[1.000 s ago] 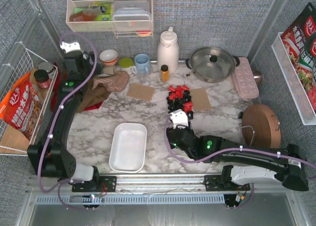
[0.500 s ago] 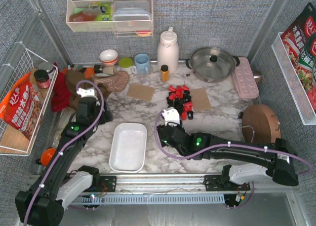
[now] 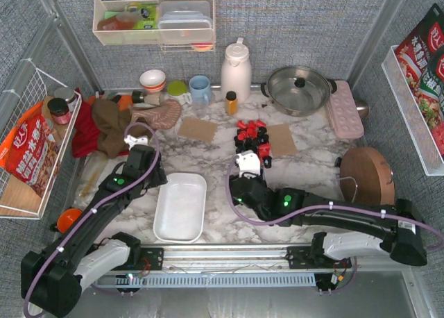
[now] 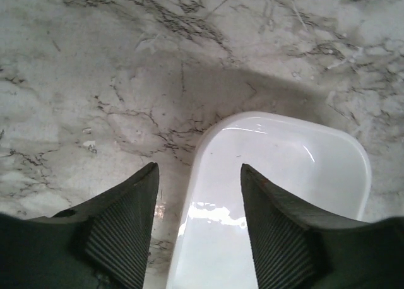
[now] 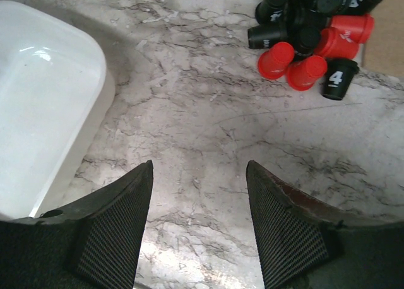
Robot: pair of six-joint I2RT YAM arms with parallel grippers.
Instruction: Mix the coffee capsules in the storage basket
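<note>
The white storage basket (image 3: 180,210) lies empty on the marble between my two arms. Several red and black coffee capsules (image 3: 251,139) sit in a pile on the table beyond it to the right. My left gripper (image 3: 156,173) hovers at the basket's far left corner. In the left wrist view this gripper (image 4: 198,166) is open, one finger over the marble, the other over the basket (image 4: 284,169), the rim between them untouched. My right gripper (image 3: 248,166) is open over bare marble (image 5: 199,163), with the capsules (image 5: 306,71) ahead to the right and the basket (image 5: 44,100) to its left.
Along the back stand a white thermos (image 3: 236,69), a steel pot (image 3: 300,89), a pink dimpled tray (image 3: 343,108), a blue mug (image 3: 200,89) and a small orange bottle (image 3: 232,103). Cloths (image 3: 111,127) lie far left, a round wooden board (image 3: 366,176) right.
My left arm has swung down from the far left corner to the basket's left rim, and its jaws have narrowed. The right gripper has stayed near the capsules.
</note>
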